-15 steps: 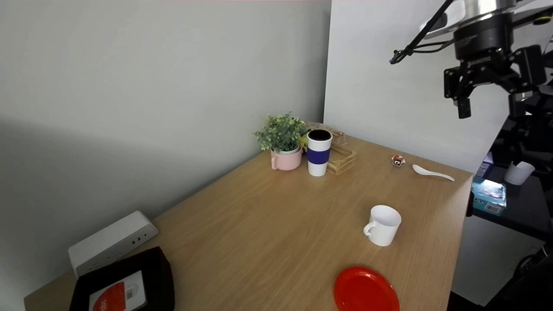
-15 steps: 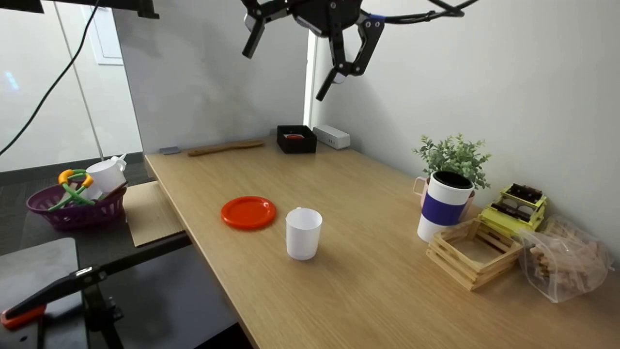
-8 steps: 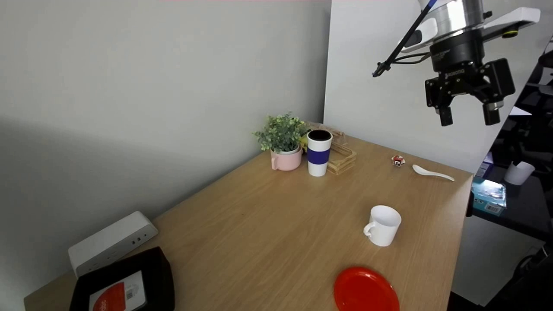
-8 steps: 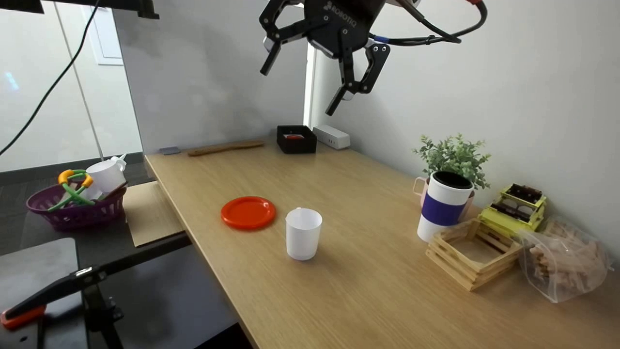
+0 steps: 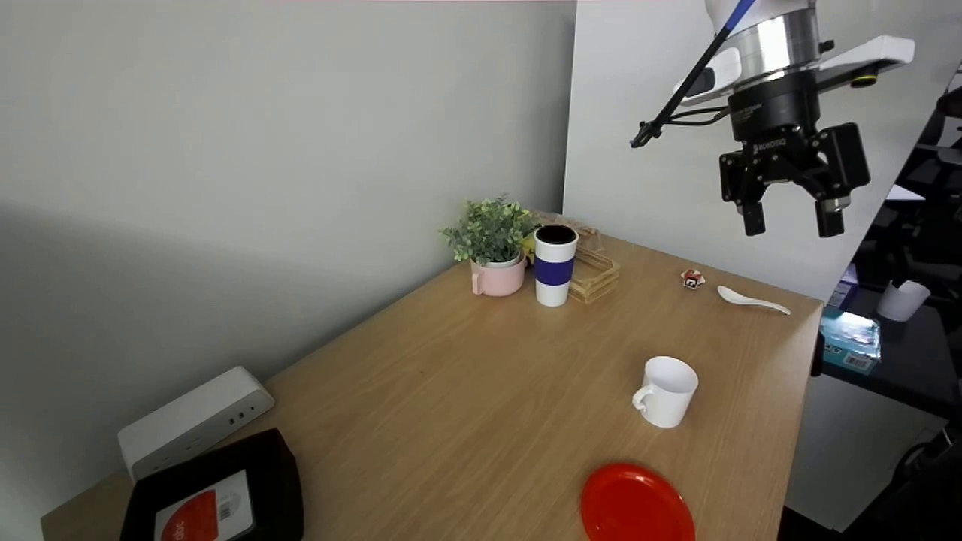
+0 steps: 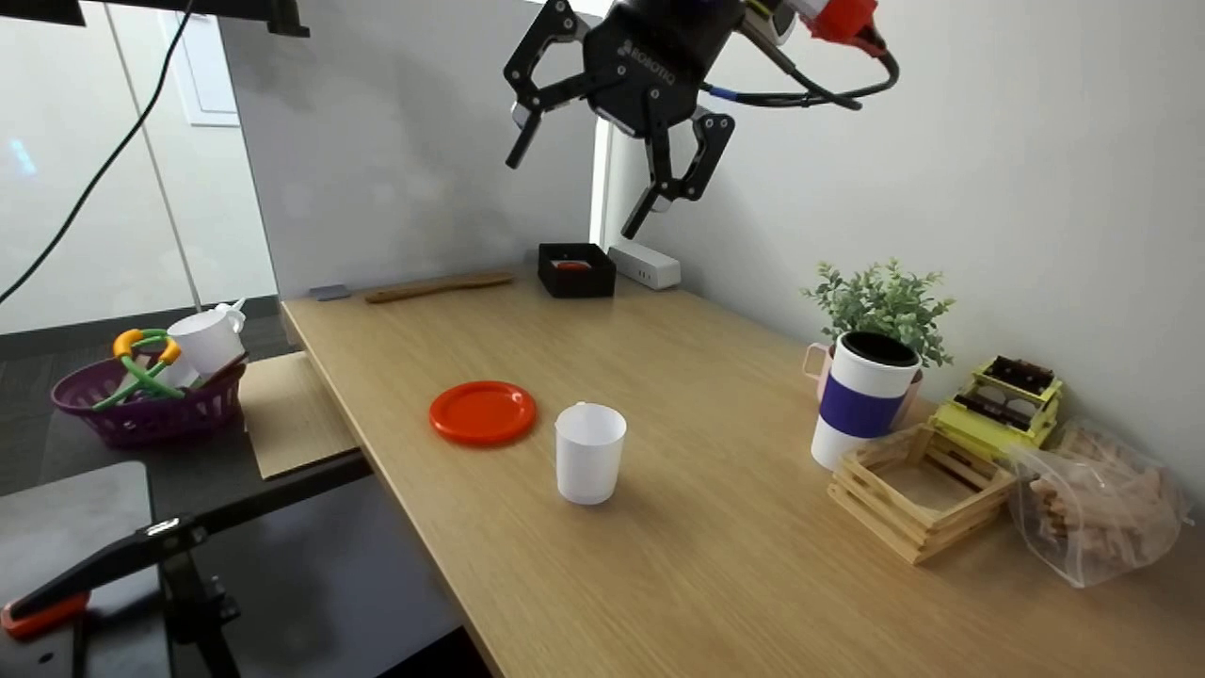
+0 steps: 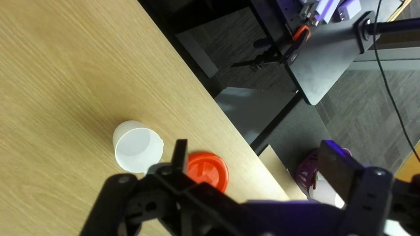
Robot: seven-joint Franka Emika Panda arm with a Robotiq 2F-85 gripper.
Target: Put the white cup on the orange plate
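White cup [image 6: 589,460] upright on surface [image 6: 715,556], near orange plate [image 6: 482,412] but not touching; end effector [image 5: 791,222] spread wide, well above the surface

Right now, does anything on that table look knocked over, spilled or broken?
Nothing stands out: the white cup is upright, the red-orange plate beside it lies flat, and I see no spill or breakage.

The pincer [image 5: 792,225] hangs tilted, pointing downward, its 2 fingers [image 5: 830,221] spread apart.
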